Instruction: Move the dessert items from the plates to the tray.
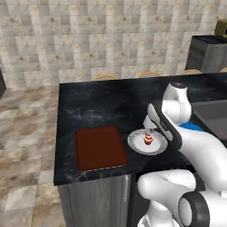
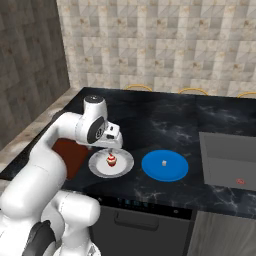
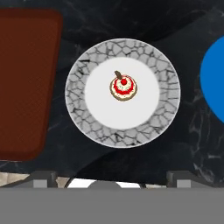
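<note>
Cupcake (image 3: 123, 87) sits upright at the centre of the grey-white plate (image 3: 103, 131), red base, white frosting, red top; nothing else on that plate. Same cupcake (image 1: 148, 140) in the left base view, same plate (image 2: 125, 167) in the right base view. Pale whitish block (image 2: 163, 162) is alone near the middle of the blue plate (image 2: 150, 170), which sits just beside the grey-white one, not touching. Tray (image 1: 99, 148) is reddish-brown, on the other side of the grey-white plate, close to it with a thin gap of counter between; nothing in it. All 3 sit on the black marble counter (image 1: 97, 106) near its front edge. Gripper (image 3: 112, 178) hangs above the grey-white plate, 2 fingertips (image 3: 43, 179) spread wide apart at the bottom of the hand view, holding nothing. Recessed dark sink (image 2: 230, 160) is beyond the blue plate, with a small red item in it, too small to identify. No readable writing or labels anywhere.
</note>
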Controlling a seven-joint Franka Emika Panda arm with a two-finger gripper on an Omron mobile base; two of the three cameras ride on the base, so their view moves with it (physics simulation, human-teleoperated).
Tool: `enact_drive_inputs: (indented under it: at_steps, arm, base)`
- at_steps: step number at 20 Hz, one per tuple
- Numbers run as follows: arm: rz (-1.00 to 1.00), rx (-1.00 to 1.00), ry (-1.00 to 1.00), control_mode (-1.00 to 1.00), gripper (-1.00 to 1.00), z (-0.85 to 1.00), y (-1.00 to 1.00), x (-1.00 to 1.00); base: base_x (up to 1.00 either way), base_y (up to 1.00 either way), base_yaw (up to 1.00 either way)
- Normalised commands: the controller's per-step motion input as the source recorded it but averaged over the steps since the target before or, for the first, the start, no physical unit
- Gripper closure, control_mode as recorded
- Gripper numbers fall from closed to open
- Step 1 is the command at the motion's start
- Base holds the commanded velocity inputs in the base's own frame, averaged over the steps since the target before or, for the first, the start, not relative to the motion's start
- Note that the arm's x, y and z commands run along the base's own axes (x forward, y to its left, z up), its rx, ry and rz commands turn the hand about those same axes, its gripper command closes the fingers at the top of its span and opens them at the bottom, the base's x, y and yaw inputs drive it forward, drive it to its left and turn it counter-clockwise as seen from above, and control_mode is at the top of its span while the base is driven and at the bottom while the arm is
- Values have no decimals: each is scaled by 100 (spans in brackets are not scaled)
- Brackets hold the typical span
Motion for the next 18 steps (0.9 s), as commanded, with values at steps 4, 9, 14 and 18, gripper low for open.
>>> enact_drive_inputs:
  at_steps: [4, 9, 14, 18]
  arm:
    - [0, -2, 0, -100, -100, -51, -6, 13]
    - [0, -3, 0, -100, -100, -42, -3, 25]
    - [0, 0, 0, -100, -100, -28, -4, 33]
    - [0, 0, 0, -100, -100, -20, -10, 34]
  base:
    - [0, 0, 0]
    - [0, 0, 0]
    - [0, 0, 0]
    - [0, 0, 0]
